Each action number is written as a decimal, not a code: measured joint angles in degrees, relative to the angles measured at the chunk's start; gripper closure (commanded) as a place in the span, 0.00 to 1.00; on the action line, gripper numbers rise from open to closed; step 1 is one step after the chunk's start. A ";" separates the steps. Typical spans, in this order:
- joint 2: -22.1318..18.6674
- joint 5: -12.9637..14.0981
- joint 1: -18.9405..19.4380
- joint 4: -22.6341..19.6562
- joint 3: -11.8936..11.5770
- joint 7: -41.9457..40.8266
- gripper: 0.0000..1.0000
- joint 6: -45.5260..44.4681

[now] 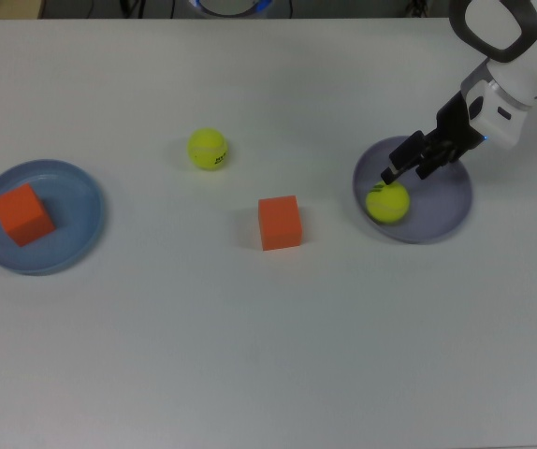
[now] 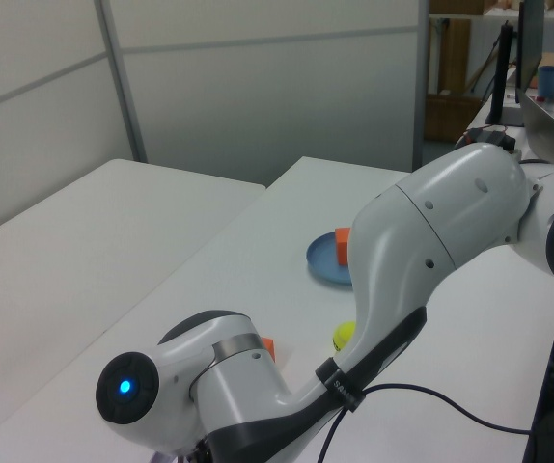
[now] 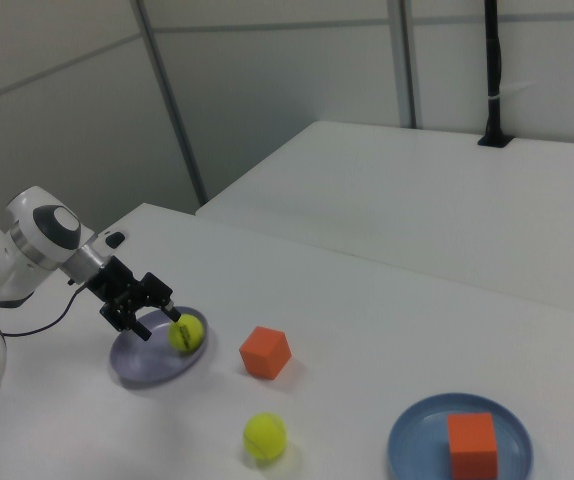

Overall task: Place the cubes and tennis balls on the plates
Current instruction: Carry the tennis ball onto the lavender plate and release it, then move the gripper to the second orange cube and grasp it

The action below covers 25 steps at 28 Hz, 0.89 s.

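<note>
Jaws spread, just above the lavender plate [image 1: 437, 210]; not pinching anything. Gripper [image 1: 409, 165] hangs over the plate's upper-left part in the top view. One ball [image 1: 387, 202] sits on that plate, near its left rim in the top view, close below the fingertips. In the right view the same ball [image 3: 186, 333] looks to be right against one finger [image 3: 167, 310]; can't tell if it's touching.

Risks from here:
- Ball is near the rim and the rim is shallow. If a finger clips it on the way out, it likely rolls off onto the counter [image 1: 268, 337].
- Loose ball rolls easily, so a fast sideways retreat is the likely cause. A straight lift looks safer.

Still to place: second ball [image 1: 208, 148] and cube [image 1: 279, 222], both on the bare counter, apart from each other. Other cube [image 1: 22, 213] is on the blue plate [image 1: 81, 234].
- Adding the cube to the lavender plate could shove the ball out; there's room, but on the right side.
- Second ball may scoot when the jaws close off-centre.
</note>
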 measured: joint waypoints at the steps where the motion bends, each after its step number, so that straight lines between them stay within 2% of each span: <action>1: -0.01 0.03 -0.02 0.13 -0.03 0.20 0.00 0.00; 8: -0.90 0.81 -0.91 1.56 -0.79 1.55 0.00 0.00; 14: -2.40 1.06 -4.73 2.35 -3.39 1.61 0.00 0.01; 19: -2.15 1.41 -8.27 2.30 -5.89 1.51 0.00 1.07; 25: -0.80 1.64 -9.70 2.14 -7.74 1.51 0.00 3.56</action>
